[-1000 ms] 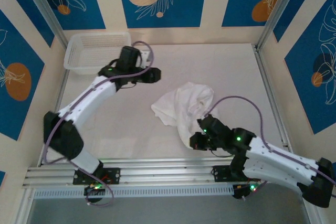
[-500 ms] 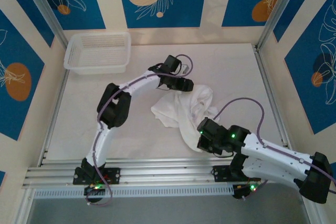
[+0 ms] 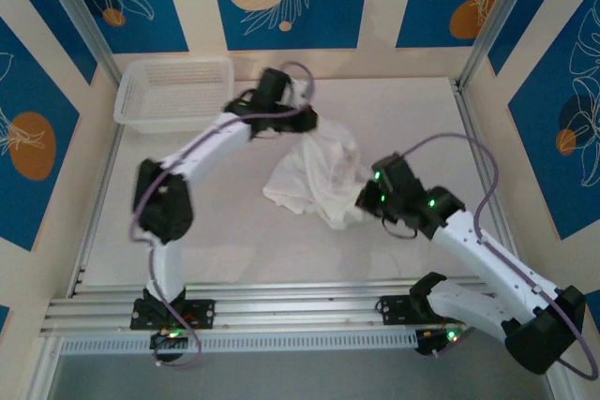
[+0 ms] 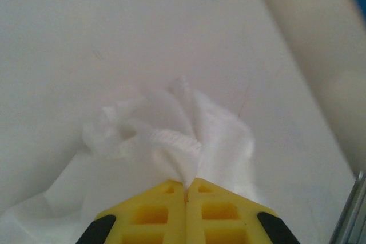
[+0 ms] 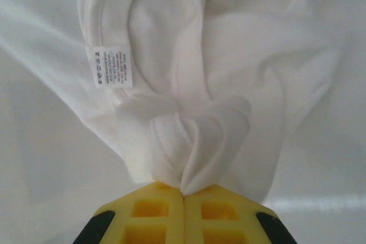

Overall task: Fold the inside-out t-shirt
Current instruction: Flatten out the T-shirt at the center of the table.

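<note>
Left gripper (image 4: pixel 186 184): clenched; a ribbed edge of the inside-out t-shirt (image 3: pixel 314 175) is pinched between its fingertips.
Right gripper (image 5: pixel 184 189): clenched; a bunched fold of the t-shirt is grasped.
T-shirt position: lifted off the table (image 3: pixel 422 119), stretched between both pairs of fingers.
Care label (image 5: pixel 108 67): seen ahead-left of the right fingers.

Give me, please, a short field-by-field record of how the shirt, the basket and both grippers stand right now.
t-shirt: white, held up by both grippers above mid-table, not yet folded
left gripper: shut on the far edge of the t-shirt
right gripper: shut on a gathered bunch of the t-shirt at its near side
care label: exposed on the cloth beside a seam
basket: white mesh, far left corner, apart from the t-shirt
</note>
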